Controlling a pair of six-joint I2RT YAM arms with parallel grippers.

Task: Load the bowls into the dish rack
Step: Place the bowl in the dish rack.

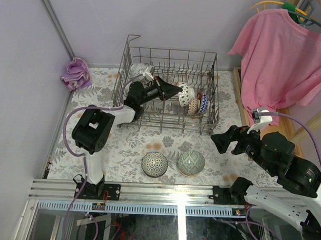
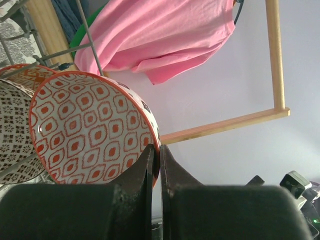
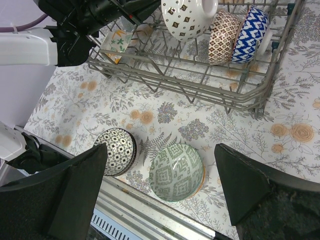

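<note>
The grey wire dish rack [image 1: 132,56] stands at the back middle of the table. My left gripper [image 2: 159,150] reaches into it, shut on the rim of a red-and-white patterned bowl [image 2: 90,130] that is held on edge. Beside this bowl lean a brown-patterned bowl [image 1: 194,106] and a blue-and-white bowl [image 1: 204,103]. On the cloth near the front lie a dark patterned bowl [image 3: 116,150] and a pale green bowl [image 3: 176,172]. My right gripper [image 3: 161,150] hovers open above these two, nothing between its fingers.
A pink shirt [image 1: 281,56] hangs on a wooden frame at the right. A purple cloth [image 1: 75,74] is bunched at the back left corner. A small floral glass dish [image 3: 117,42] lies in the rack's left end. A metal rail [image 1: 163,191] runs along the near edge.
</note>
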